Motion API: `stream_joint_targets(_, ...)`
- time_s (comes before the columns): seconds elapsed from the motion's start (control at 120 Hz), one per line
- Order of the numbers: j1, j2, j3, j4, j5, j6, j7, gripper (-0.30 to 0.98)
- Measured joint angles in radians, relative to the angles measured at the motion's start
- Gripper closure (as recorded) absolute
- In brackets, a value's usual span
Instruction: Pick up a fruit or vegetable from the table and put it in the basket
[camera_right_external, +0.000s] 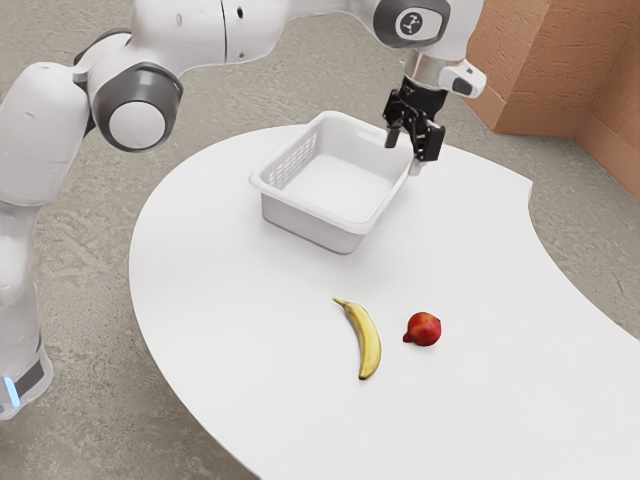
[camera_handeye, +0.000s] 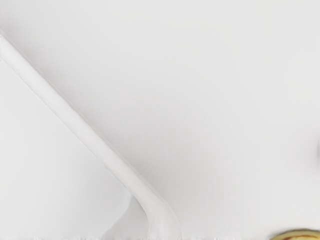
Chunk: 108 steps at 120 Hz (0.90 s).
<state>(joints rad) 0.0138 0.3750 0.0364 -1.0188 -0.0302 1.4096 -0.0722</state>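
1. Over the basket's corner on the exterior view's right, my gripper (camera_right_external: 411, 149) points downward with its two fingers standing wide apart, clamped on nothing that I can see.
2. Below it sits the white basket (camera_right_external: 305, 222), upright on the white table (camera_right_external: 225, 330), its bare floor showing.
3. On the table, outside the basket, lie a banana (camera_right_external: 369, 343) and, just beside it, a red fruit (camera_right_external: 426, 328).
4. A pale bit (camera_right_external: 416, 169) under my fingers is hard to make out. A yellow-brown thing (camera_handeye: 300, 235) is cut off by the wrist view's edge; I can't tell what it is.
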Motion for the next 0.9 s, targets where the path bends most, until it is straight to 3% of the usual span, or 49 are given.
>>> stream_joint_targets(0.317, -0.075, -0.075, -0.011, 0.006, 0.046, -0.056, -0.020, 0.00)
stream_joint_targets(0.5, -0.072, -0.077, -0.012, 0.004, 0.119, -0.109, -0.022, 0.00)
stream_joint_targets(0.733, -0.070, -0.077, -0.010, 0.004, 0.100, -0.160, 0.095, 0.01)
stream_joint_targets(0.833, -0.031, -0.049, -0.003, 0.002, 0.020, -0.125, 0.237, 0.01)
stream_joint_targets(0.9, -0.019, -0.040, -0.005, 0.000, 0.011, -0.101, 0.353, 0.00)
